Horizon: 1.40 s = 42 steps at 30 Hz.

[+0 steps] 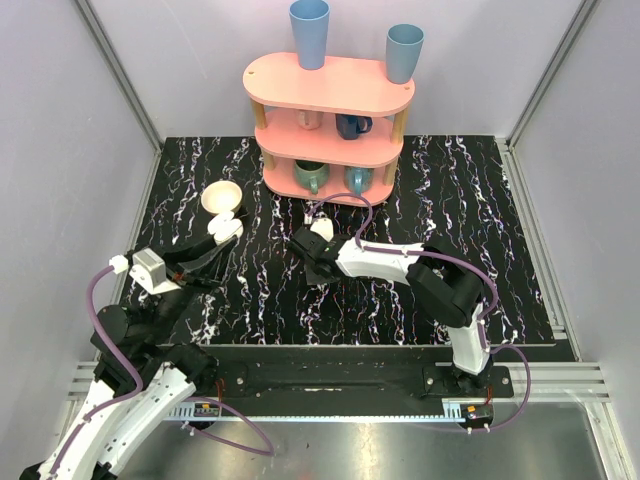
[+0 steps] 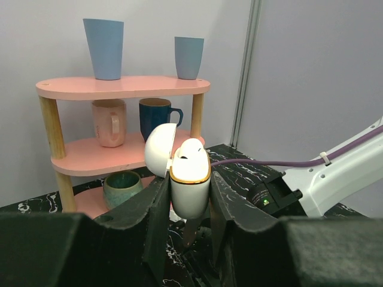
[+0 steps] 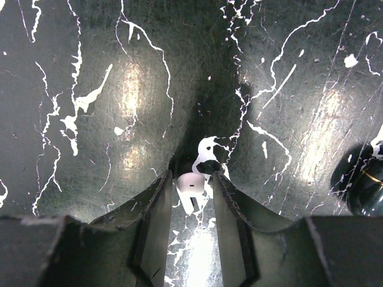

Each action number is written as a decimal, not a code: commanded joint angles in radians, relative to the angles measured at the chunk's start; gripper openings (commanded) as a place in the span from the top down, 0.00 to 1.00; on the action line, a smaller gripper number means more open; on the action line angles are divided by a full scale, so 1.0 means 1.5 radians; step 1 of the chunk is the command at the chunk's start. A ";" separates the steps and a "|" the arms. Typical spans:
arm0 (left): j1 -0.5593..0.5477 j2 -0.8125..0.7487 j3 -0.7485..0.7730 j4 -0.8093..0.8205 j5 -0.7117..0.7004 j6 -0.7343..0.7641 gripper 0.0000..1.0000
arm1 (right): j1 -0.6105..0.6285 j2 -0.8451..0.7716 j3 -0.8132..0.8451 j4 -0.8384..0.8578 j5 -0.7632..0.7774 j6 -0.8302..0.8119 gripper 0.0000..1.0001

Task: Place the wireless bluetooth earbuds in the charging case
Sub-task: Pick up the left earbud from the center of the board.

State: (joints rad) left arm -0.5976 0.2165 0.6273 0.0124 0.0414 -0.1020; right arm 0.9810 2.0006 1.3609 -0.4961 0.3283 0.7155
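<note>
The white charging case (image 2: 190, 194) with a gold rim stands upright between my left gripper's (image 2: 188, 185) fingers, which are shut on its body. Its lid (image 2: 160, 149) is swung open to the left, and one white earbud (image 2: 192, 149) sits in the case. From above, the case (image 1: 226, 229) is held over the left part of the table. My right gripper (image 3: 192, 177) points down at the marble table, its fingers closed narrowly round a second white earbud (image 3: 191, 184). In the top view this gripper (image 1: 312, 252) is near the table's middle, in front of the shelf.
A pink three-tier shelf (image 1: 328, 125) stands at the back with blue cups (image 1: 309, 32) on top and mugs (image 1: 352, 125) on its lower tiers. A round cream bowl (image 1: 221, 197) lies just behind the held case. A dark round object (image 3: 366, 182) shows at the right wrist view's edge.
</note>
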 commanded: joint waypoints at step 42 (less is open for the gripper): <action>-0.001 0.016 0.016 0.025 0.008 -0.004 1.00 | 0.014 -0.051 -0.019 -0.016 0.020 -0.032 0.81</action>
State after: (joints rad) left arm -0.5976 0.2211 0.6273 0.0093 0.0422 -0.1024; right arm 0.9882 1.9987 1.3605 -0.5037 0.3332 0.6842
